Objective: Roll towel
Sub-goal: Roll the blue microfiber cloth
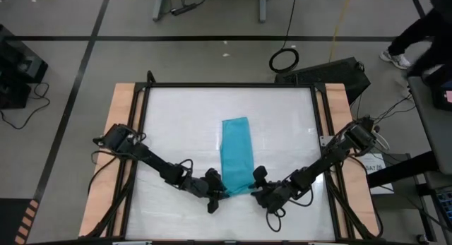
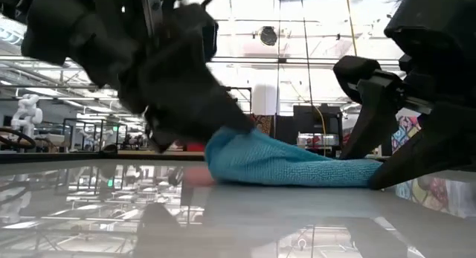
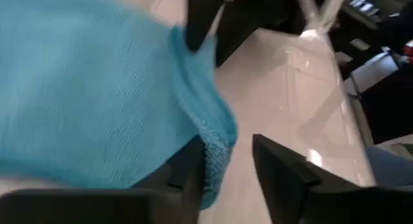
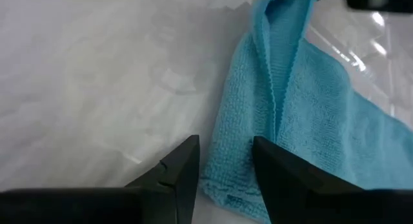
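The turquoise towel (image 1: 236,150) lies as a long narrow folded strip in the middle of the white table, running from far to near. Both grippers are at its near end. My left gripper (image 1: 220,191) is at the near left corner and my right gripper (image 1: 254,183) at the near right corner, each part open at the cloth. In the low view the towel's (image 2: 297,169) left side bulges up under the left gripper, while its right side lies flat on the table. My left gripper has the towel's near left corner, a folded edge (image 3: 216,153), loose between its two opening fingers, slanting in low from the left. One finger (image 3: 184,169) sits under the cloth. This corner (image 2: 227,146) is raised off the table; the rest lies flat. My right gripper has the towel's near right corner (image 4: 226,182) between its two part-open fingers, slanting in low from the right. Several layers with a fold line show beside the fingers. The corner (image 2: 372,170) stays down on the table.
The white table has a black frame (image 1: 226,86) and wooden side rails (image 1: 120,132). A black box (image 1: 332,72) and a coiled cable (image 1: 284,59) lie on the floor beyond the far edge. A person's shoe (image 1: 397,58) shows at the far right.
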You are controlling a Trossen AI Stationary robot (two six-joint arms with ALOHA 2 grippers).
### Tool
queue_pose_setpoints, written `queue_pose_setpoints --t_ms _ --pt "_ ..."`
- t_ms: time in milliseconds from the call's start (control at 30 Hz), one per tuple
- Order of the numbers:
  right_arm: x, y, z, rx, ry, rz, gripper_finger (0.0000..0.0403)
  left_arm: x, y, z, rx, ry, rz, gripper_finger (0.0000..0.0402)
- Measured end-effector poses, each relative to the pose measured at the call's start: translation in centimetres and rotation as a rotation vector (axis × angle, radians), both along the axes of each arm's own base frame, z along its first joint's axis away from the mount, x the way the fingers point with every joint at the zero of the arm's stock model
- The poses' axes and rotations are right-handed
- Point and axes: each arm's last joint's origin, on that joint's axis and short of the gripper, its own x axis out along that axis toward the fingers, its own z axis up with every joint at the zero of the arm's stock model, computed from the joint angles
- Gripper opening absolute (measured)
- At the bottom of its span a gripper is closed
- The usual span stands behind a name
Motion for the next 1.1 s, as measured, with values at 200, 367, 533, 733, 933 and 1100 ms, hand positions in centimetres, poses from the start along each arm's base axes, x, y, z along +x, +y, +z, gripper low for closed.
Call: queue_pose_setpoints --t_ms 200,367,533,733,933,1100 --pt "0.2 -0.4 -0.1 0.069 0.022 -0.048 0.0139 -0.9 -0.1 2.4 0.139 -0.013 -0.103 0.0176" --pt "0.4 -0.8 -0.1 0.125 0.032 -0.091 0.0139 -2.2 -2.0 4.0 0.376 -0.096 -0.299 0.0178" --pt "0.8 -1.4 -0.1 0.193 0.048 -0.135 0.0139 -2.3 -3.6 3.6 0.555 -0.144 -0.455 0.0178" --pt "1.1 -1.7 -0.1 0.229 0.056 -0.15 0.0139 -0.2 -2.6 2.9 0.591 -0.146 -0.506 0.0178" --pt "1.2 -1.8 -0.1 0.253 0.057 -0.161 0.0139 2.1 -1.5 2.1 0.541 -0.152 -0.603 0.0178" --pt "1.2 -1.9 -0.1 0.264 0.056 -0.168 0.0139 3.5 -0.2 0.9 0.532 -0.068 -0.609 0.0178"
